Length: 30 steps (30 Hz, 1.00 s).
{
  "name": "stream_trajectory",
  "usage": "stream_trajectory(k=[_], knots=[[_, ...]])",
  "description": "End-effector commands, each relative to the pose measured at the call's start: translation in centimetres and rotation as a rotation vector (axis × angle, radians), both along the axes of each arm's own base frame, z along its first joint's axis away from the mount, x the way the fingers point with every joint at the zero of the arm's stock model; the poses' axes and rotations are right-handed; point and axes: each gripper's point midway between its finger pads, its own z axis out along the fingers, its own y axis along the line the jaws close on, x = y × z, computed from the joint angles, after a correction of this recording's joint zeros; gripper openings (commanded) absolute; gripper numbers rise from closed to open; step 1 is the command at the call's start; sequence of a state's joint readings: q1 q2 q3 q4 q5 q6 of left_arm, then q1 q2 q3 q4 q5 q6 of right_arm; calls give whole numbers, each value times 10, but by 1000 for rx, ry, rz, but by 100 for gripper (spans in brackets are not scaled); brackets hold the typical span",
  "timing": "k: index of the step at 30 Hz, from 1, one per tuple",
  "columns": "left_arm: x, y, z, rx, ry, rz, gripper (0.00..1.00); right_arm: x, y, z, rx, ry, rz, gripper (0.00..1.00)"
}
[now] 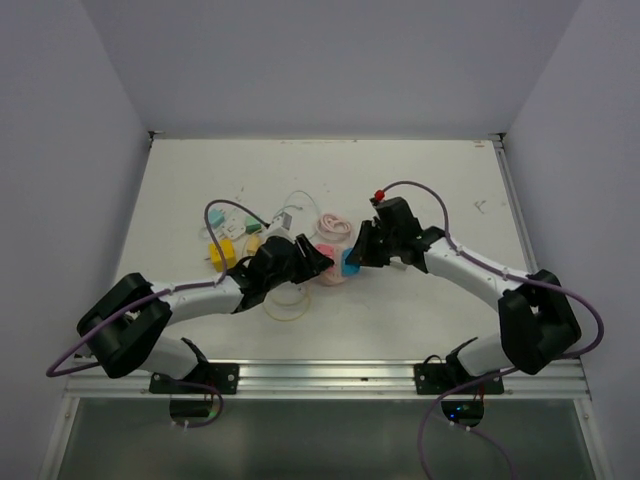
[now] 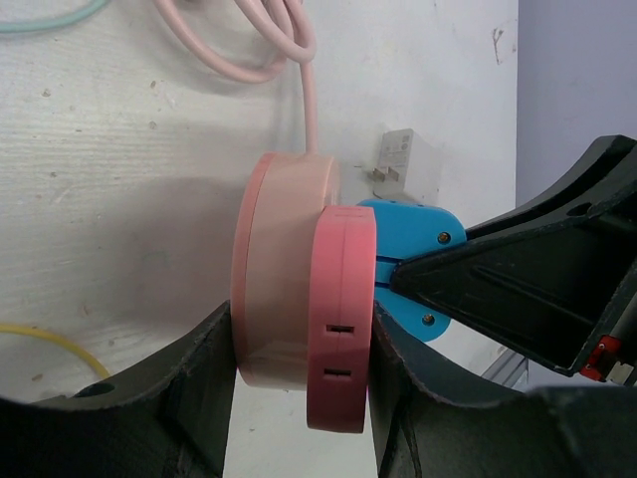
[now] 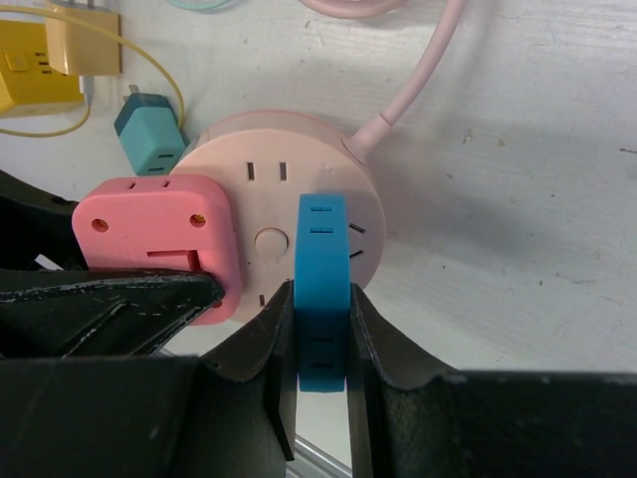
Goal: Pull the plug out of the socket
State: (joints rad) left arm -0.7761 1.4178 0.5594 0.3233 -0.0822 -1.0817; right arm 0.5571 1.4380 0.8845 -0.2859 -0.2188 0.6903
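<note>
**A:** How is the right gripper (image 3: 320,304) set?

**B:** It is closed on the blue plug (image 3: 323,234), which is pinched edgewise between its two fingers (image 3: 264,349).

**A:** And where is the plug found?

**B:** Between the right jaws, with its far end laid against the face of the round pink socket (image 3: 284,169). Whether its pins are seated cannot be told.

**A:** What is held by the left gripper (image 2: 299,334)?

**B:** The socket is clamped between its jaws, together with a darker pink adapter (image 2: 343,319) that is pressed flat on the socket's face. One finger is laid on the socket's back, the other on the adapter.

**A:** What is seen beyond the jaws?

**B:** A pink cord (image 2: 309,100) is led from the socket's rim, out past the left fingertips, and is looped on the white table (image 2: 119,199). A white charger (image 2: 403,164) is seen lying just beyond the plug.
</note>
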Motion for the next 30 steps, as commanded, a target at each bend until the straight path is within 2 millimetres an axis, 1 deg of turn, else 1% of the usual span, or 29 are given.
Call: stream_trajectory(k=[1,3,4,6,7,11,13,14,15,16,18,19,20,21,22,23,24,25,26,27,28,30], knots=[[-12,94,-84,426,143,199,0,12,5,75,133,-141,14,0],[-13,96,-86,432,147,202,0,14,-2,79,137,-146,1,0],[-12,96,-85,432,146,205,0,14,-3,87,145,-161,0,0],[-12,97,-86,437,149,208,0,14,-6,91,140,-167,-2,0],[-12,96,-85,435,149,208,0,14,-7,95,140,-176,2,0],[-11,97,-83,442,146,210,0,10,-4,102,160,-179,22,0],[-6,94,-75,427,127,216,0,8,-2,106,175,-179,37,0],[-10,98,-75,448,142,217,0,7,-2,108,177,-181,41,0],[-9,97,-71,442,137,217,0,7,-2,110,178,-186,42,0],[-5,94,-57,410,107,219,0,8,-2,115,179,-198,44,0],[0,87,-39,363,60,212,0,9,-7,118,169,-212,40,0],[3,83,-24,327,22,212,0,11,-9,118,165,-218,35,0],[4,82,-19,315,6,207,0,14,-12,117,166,-224,24,0],[5,80,-15,306,0,199,0,20,-21,115,165,-225,-5,0],[10,73,-3,266,-36,192,0,19,-26,104,164,-201,-17,0],[11,70,2,249,-52,183,0,24,-30,103,178,-206,-32,0],[8,66,1,232,-50,158,0,31,-40,98,182,-206,-63,0],[6,63,4,211,-60,143,0,29,-45,85,184,-184,-71,0],[8,57,11,176,-86,128,0,34,-48,84,193,-199,-83,0],[2,55,8,159,-80,101,0,38,-54,79,194,-201,-98,0],[2,52,10,138,-88,90,0,37,-55,70,193,-190,-96,0],[0,46,14,108,-106,54,0,41,-51,59,216,-184,-68,0]])
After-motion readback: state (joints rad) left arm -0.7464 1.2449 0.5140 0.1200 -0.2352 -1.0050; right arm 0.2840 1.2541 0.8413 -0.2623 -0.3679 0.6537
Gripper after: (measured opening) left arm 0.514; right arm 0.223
